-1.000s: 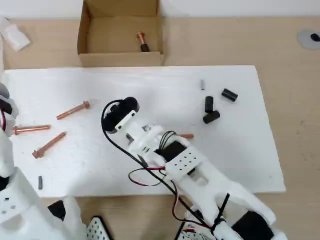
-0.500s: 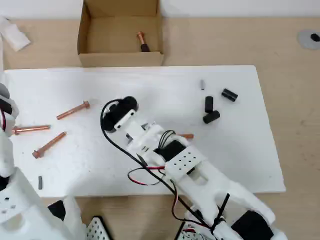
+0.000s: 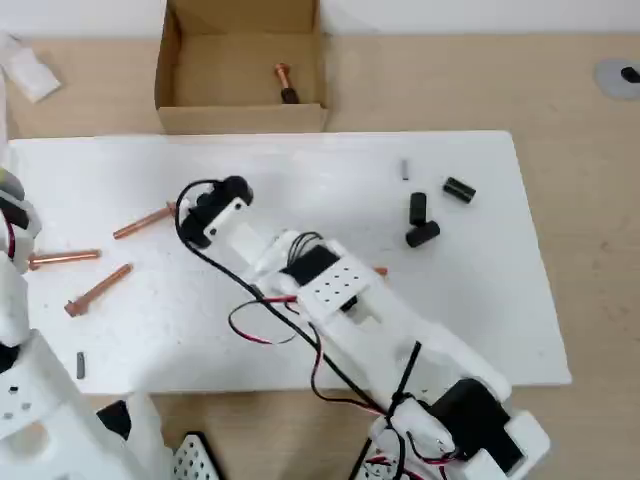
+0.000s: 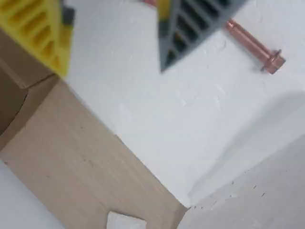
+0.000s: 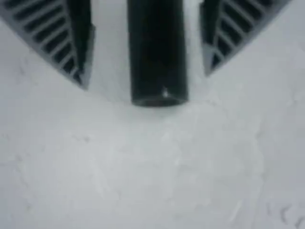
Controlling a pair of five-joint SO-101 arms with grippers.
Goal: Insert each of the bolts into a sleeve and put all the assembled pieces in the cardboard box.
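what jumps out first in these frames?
The right arm sprawled diagonally across the white board, with the right gripper open astride a black sleeve, a gap on each side. Next, the cardboard box beyond the board's far edge, with one sleeved bolt inside, and three loose copper bolts at the board's left end.

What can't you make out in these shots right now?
High view: the right arm covers all but the tip of one bolt.
Right wrist view: the black sleeve runs off the edge; the right gripper is open around it.
Left wrist view: the left gripper hides the end of a flanged bolt.
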